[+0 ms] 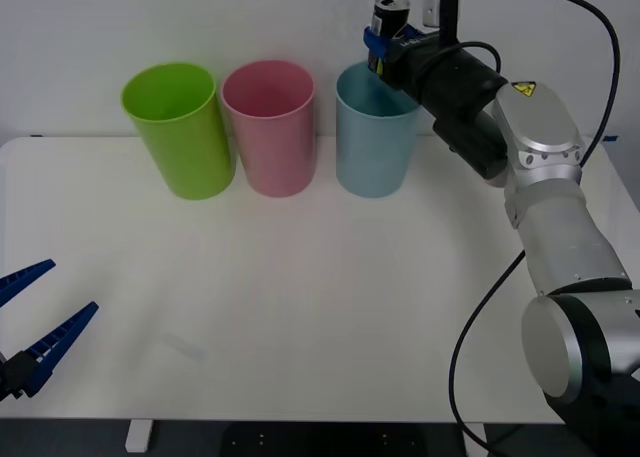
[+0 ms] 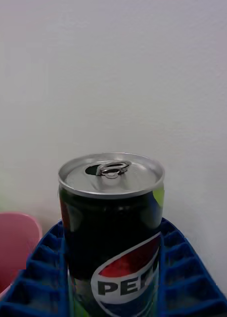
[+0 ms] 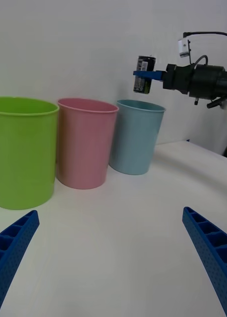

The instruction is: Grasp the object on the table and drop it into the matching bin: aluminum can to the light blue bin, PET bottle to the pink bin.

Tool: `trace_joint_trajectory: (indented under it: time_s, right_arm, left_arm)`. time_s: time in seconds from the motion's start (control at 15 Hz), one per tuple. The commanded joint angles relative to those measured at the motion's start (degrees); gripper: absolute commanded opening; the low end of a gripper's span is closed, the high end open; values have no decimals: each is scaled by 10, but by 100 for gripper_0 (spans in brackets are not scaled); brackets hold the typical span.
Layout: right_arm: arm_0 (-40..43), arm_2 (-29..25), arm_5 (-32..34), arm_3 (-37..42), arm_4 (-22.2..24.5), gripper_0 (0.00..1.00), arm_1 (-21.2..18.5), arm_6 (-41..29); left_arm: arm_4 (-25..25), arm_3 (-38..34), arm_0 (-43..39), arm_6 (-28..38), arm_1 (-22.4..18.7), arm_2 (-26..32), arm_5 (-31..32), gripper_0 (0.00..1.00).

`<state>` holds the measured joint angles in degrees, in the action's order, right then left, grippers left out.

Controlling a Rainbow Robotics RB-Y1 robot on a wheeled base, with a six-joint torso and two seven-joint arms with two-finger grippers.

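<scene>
With the right claw (image 1: pixel 382 39) pinching the can (image 1: pixel 388 17) upright above the blue bin (image 1: pixel 375 142), centre it over the rim before releasing, while the left claw (image 1: pixel 35 322) waits spread well above the desk (image 1: pixel 300 307).

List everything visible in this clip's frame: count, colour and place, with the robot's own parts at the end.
aluminum can: one, dark grey with silver top, upright in the air above the light blue bin's rim.
light blue bin: one, light blue, rightmost of the row at the table's far side.
pink bin: one, pink, middle of the row.
lime green bin: one, lime green, leftmost.
table: one, white.
right end effector: blue fingers shut on the aluminum can.
left end effector: blue fingers open, well above the table at the near left edge.
</scene>
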<state>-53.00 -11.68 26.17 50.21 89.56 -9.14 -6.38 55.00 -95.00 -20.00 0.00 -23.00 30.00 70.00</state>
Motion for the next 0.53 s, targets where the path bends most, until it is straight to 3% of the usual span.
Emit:
trace_joint_trajectory:
  time_s: [0.07, 0.53]
  right_arm:
    - [1, -1, 1, 0, 0, 100, 0, 7]
    - [7, -4, 26, 0, -22, 100, -12, 18]
  left_arm:
    - [0, 0, 0, 0, 0, 0, 0, 100]
    - [0, 0, 0, 0, 0, 0, 0, 100]
